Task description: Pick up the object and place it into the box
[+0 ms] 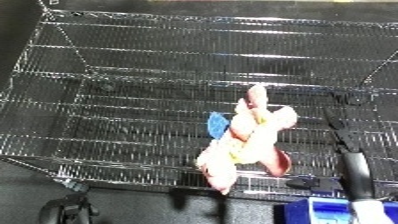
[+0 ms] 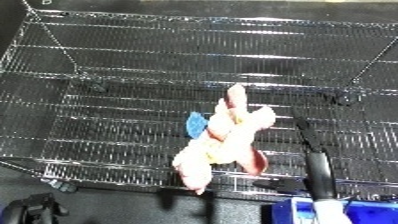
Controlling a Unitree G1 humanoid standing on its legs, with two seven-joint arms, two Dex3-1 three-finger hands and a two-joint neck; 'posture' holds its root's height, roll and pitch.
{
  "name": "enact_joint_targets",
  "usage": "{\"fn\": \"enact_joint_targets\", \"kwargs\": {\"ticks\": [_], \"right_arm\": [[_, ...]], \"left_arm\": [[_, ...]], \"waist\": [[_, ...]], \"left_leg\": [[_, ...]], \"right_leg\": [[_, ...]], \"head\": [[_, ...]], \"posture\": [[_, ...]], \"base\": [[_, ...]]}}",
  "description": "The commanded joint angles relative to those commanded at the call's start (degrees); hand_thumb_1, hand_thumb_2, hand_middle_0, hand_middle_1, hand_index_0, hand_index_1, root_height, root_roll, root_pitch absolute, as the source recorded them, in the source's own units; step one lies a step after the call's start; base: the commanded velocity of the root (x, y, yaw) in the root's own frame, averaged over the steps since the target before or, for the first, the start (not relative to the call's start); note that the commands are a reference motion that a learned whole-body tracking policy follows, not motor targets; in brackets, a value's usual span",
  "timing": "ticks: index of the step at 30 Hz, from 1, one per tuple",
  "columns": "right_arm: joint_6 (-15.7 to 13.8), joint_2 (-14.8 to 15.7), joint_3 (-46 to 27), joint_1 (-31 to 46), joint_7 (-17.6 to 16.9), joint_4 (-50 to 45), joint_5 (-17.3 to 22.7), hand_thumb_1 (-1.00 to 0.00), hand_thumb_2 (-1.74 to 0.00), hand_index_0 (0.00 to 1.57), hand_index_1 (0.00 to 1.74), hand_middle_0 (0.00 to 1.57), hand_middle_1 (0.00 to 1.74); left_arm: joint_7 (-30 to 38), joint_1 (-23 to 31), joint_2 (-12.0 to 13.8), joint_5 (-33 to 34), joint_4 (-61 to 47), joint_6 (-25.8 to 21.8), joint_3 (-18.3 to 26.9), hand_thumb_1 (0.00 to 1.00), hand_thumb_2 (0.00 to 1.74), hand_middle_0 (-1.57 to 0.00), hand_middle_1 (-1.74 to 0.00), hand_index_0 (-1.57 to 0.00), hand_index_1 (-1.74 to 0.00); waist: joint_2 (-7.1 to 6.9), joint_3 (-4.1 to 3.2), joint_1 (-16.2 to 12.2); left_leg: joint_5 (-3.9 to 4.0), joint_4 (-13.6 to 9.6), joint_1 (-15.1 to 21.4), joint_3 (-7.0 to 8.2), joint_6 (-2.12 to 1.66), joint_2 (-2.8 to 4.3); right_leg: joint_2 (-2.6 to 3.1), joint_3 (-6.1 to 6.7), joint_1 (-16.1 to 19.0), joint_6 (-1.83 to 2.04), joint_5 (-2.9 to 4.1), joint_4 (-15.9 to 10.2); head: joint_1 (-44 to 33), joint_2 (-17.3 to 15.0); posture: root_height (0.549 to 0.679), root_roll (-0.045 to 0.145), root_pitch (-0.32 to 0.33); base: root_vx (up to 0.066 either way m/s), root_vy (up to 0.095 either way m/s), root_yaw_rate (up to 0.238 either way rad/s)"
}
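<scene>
A large wire bin [image 1: 133,65] is filling most of both views, its silver mesh floor and sloping side walls catching bright streaks of light. Its near rim is running along the lower part of the views, above a dark floor [image 1: 142,207].

Inside the bin, toward the near right part of its mesh floor, a pink plush toy [image 1: 247,145] is lying or hanging; whether it is resting on the mesh or being held just above it cannot be told. It is stretching diagonally, with 1 narrow end pointing up toward the far wall and a thicker end reaching down over the near rim. A blue patch [image 1: 217,125] is showing on the toy's left side, a yellow strip is running along its middle, and a darker red flap is hanging at its lower right.

Just right of the toy, the right robot hand [image 2: 313,150] is appearing as a slim black finger rising from the lower edge. It is standing close beside the toy, but contact cannot be told, and whether its fingers are spread or curled cannot be told either.

A blue object [image 2: 364,212] is sitting at the bottom right corner.
</scene>
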Motion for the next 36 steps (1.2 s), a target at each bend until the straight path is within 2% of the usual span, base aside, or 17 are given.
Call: {"fn": "enact_joint_targets", "kwargs": {"ticks": [8, 15, 19, 22, 26, 30, 36], "right_arm": [[0.81, -5.63, 4.78, -7.29, 0.75, 0.53, -5.22, 0.00, 0.00, 0.00, 0.00, 0.00, 0.00], [1.70, -13.83, 11.63, -16.08, 2.75, 2.60, -8.40, 0.00, 0.00, 0.00, 0.00, 0.00, 0.00], [2.23, -16.72, 16.13, -20.36, 4.28, 5.36, -9.49, 0.00, 0.00, 0.00, 0.00, 0.00, 0.00], [2.45, -17.49, 18.80, -22.44, 5.26, 7.19, -10.04, 0.00, 0.00, 0.00, 0.00, 0.00, 0.00], [2.90, -17.56, 22.09, -25.27, 6.35, 10.72, -10.70, 0.00, 0.00, 0.00, 0.00, 0.00, 0.00], [3.42, -17.36, 25.35, -28.45, 6.78, 15.01, -11.55, 0.00, 0.00, 0.00, 0.00, 0.00, 0.00], [4.59, -16.29, 28.87, -32.23, 6.76, 21.49, -12.60, 0.00, 0.00, 0.00, 0.00, 0.00, 0.00]], "left_arm": [[-0.82, -0.43, 0.70, -0.16, 0.73, -0.47, -1.38, 1.00, 1.74, -1.57, -1.74, -1.57, -1.74], [-1.73, 0.10, 2.26, -1.62, 0.92, -0.90, -2.65, 1.00, 1.74, -1.57, -1.74, -1.57, -1.74], [-2.28, 0.39, 3.20, -2.09, 0.71, -0.95, -3.89, 1.00, 1.74, -1.57, -1.74, -1.57, -1.74], [-2.49, 0.63, 3.50, -2.16, 0.54, -1.04, -4.49, 1.00, 1.74, -1.57, -1.74, -1.57, -1.74], [-2.74, 0.79, 3.87, -2.31, 0.05, -1.29, -5.28, 1.00, 1.74, -1.57, -1.74, -1.57, -1.74], [-2.68, 0.85, 4.06, -2.59, -0.38, -1.76, -6.32, 1.00, 1.74, -1.57, -1.74, -1.57, -1.74], [-2.27, 0.66, 4.42, -3.14, -1.20, -2.76, -7.46, 1.00, 1.74, -1.57, -1.74, -1.57, -1.74]], "waist": [[-0.15, -0.13, 0.90], [-0.48, -0.01, 2.21], [-0.44, 0.18, 3.25], [-0.28, 0.47, 3.82], [0.07, 0.98, 4.65], [0.47, 1.83, 5.54], [1.39, 3.06, 6.87]], "left_leg": [[0.13, -0.09, 0.02, -0.07, 0.06, 0.05], [0.21, -0.36, 0.13, -0.18, -0.13, 0.00], [0.20, -0.52, 0.22, -0.36, -0.21, -0.04], [0.19, -0.57, 0.13, -0.54, -0.22, -0.15], [-0.01, -0.12, -0.62, -0.90, -0.14, -0.42], [-0.32, 1.05, -2.11, -1.35, -0.01, -0.75], [-0.48, 2.42, -4.97, -2.02, 0.17, -1.29]], "right_leg": [[-0.02, -0.01, 0.02, 0.06, 0.17, -0.07], [-0.04, -0.09, 0.00, 0.14, 0.32, -0.14], [-0.13, -0.25, 0.12, 0.22, 0.43, -0.35], [-0.17, -0.35, -0.02, 0.27, 0.51, -0.34], [-0.22, -0.31, -0.71, 0.33, 0.68, -0.14], [-0.35, -0.32, -2.05, 0.39, 1.01, 0.37], [-0.68, -0.18, -4.77, 0.52, 1.63, 1.06]], "head": [[-0.36, -7.18], [0.38, -8.66], [1.27, -7.64], [2.66, -4.77], [4.47, -2.67], [7.02, -0.24], [9.21, 1.55]], "posture": [[0.638, 0.043, -0.189], [0.638, 0.042, -0.186], [0.639, 0.041, -0.181], [0.640, 0.040, -0.176], [0.640, 0.039, -0.166], [0.639, 0.036, -0.152], [0.636, 0.033, -0.125]], "base": [[0.004, -0.002, 0.005], [0.022, -0.003, 0.015], [0.028, -0.002, 0.009], [0.027, 0.004, 0.007], [0.018, 0.009, 0.017], [0.006, 0.011, 0.017], [0.002, 0.016, 0.036]]}}
